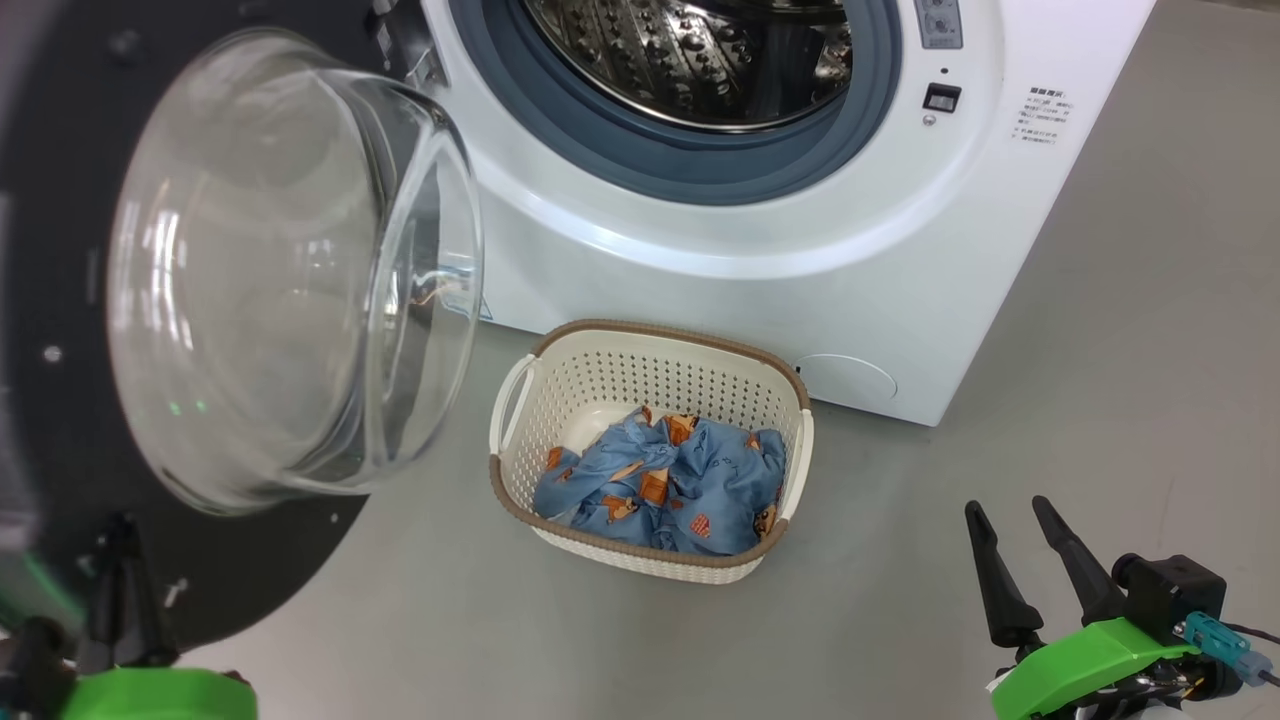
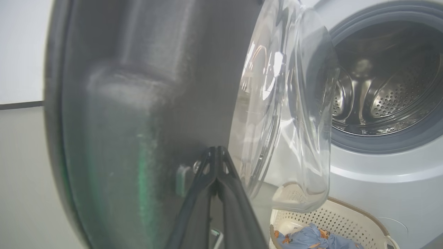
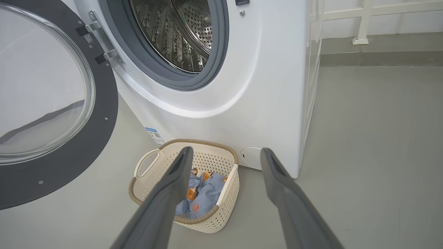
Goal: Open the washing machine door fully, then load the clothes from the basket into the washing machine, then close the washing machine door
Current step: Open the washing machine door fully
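Note:
The washing machine (image 1: 750, 260) stands with its steel drum (image 1: 690, 60) exposed. The washing machine door (image 1: 290, 270) is swung out to the left, its glass bowl facing me inside a black rim (image 1: 60, 200). My left gripper (image 1: 120, 550) is shut, with its joined tips close against the door's black inner face (image 2: 155, 86); I cannot tell if they touch it. The basket (image 1: 640, 335) sits on the floor before the machine and holds the blue printed clothes (image 1: 670, 480). My right gripper (image 1: 1005, 510) hangs open and empty, right of the basket (image 3: 197, 141) and short of it.
Grey floor surrounds the machine, with open room to its right. A round service cover (image 3: 251, 157) and a blue label sticker (image 3: 154, 135) sit low on the machine's front. A white rail (image 3: 363, 20) runs along the far wall.

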Robot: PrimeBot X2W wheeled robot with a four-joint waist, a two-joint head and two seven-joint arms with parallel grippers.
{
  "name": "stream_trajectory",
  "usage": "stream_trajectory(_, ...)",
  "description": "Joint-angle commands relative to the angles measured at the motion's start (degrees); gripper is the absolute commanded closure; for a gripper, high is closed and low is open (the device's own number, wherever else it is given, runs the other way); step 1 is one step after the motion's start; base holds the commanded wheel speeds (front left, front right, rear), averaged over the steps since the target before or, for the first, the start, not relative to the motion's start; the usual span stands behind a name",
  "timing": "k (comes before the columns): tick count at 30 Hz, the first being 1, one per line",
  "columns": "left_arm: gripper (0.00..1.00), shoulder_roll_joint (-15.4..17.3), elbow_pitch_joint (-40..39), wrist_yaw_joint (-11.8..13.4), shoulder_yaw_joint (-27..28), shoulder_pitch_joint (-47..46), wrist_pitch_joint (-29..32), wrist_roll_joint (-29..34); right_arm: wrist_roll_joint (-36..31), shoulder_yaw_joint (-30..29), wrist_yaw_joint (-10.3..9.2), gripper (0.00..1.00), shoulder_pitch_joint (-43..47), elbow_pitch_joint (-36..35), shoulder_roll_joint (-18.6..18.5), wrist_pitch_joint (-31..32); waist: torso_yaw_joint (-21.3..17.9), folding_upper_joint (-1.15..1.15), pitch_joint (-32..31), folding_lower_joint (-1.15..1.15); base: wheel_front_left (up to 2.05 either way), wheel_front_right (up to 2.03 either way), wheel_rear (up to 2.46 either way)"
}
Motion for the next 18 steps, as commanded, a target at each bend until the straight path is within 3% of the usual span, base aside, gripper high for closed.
stream_trajectory(1,1.00,2.7,-0.1,1.0,3.7,-3.2,-0.6,-0.4,-0.5,1.5,0.09,0.00,-1.8,-1.3,-0.6,-0.7,0.0,0.00,0.2,0.00,0.00,0.00,0.00)
stream_trajectory(18,1.00,6.5,10.1,0.8,8.1,-10.4,-1.6,-0.7,-0.9,1.9,0.09,0.00,-2.3,-1.4,-1.3,-0.7,-0.1,0.00,1.7,0.00,0.00,0.00,0.00)
